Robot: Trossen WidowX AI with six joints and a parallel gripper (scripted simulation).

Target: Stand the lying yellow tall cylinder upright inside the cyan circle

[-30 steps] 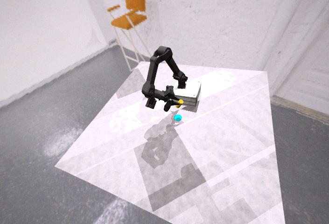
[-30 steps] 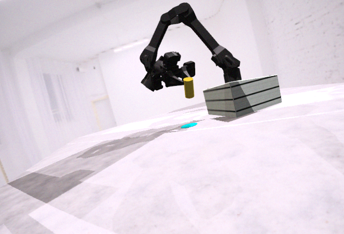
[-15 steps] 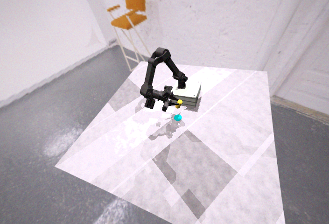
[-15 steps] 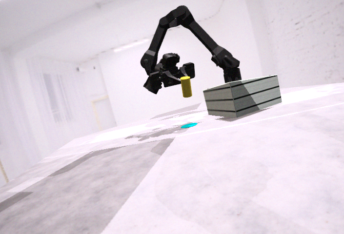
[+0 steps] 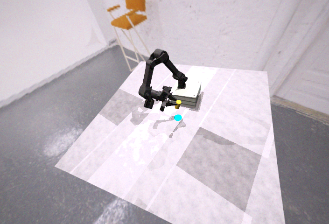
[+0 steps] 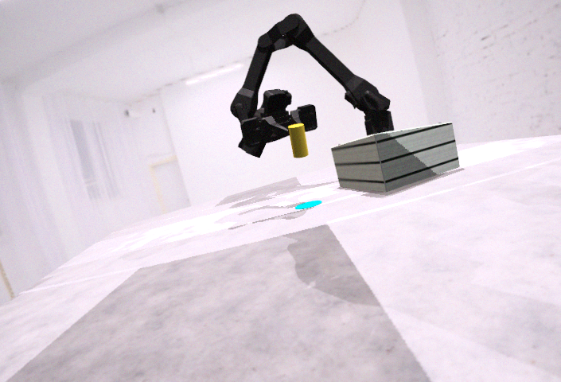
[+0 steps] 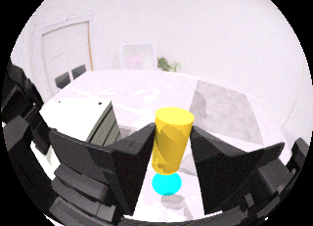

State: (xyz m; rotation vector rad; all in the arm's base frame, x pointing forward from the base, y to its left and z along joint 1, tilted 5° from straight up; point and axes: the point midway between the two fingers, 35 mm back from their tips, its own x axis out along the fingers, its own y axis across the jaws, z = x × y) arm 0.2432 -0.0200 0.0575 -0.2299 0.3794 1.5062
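Evidently rigid, light and smooth-walled, the yellow cylinder [image 6: 298,140] hangs upright, pinched near its top by the gripper [image 6: 293,127].

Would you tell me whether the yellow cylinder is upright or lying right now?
Roughly upright: the cylinder hangs on end in the gripper, flat top up, above the cyan circle.

The arm [image 6: 290,49] rises from its base in a high arch, elbow at the top, then drops down to a wrist [image 6: 262,121] turned roughly level. The gripper [image 6: 299,120] is clamped on the yellow tall cylinder [image 6: 298,140], one finger [image 7: 127,163] pressed against each side near the cylinder's upper end. The cylinder hangs close to upright below the jaws, its lower end free in the air.
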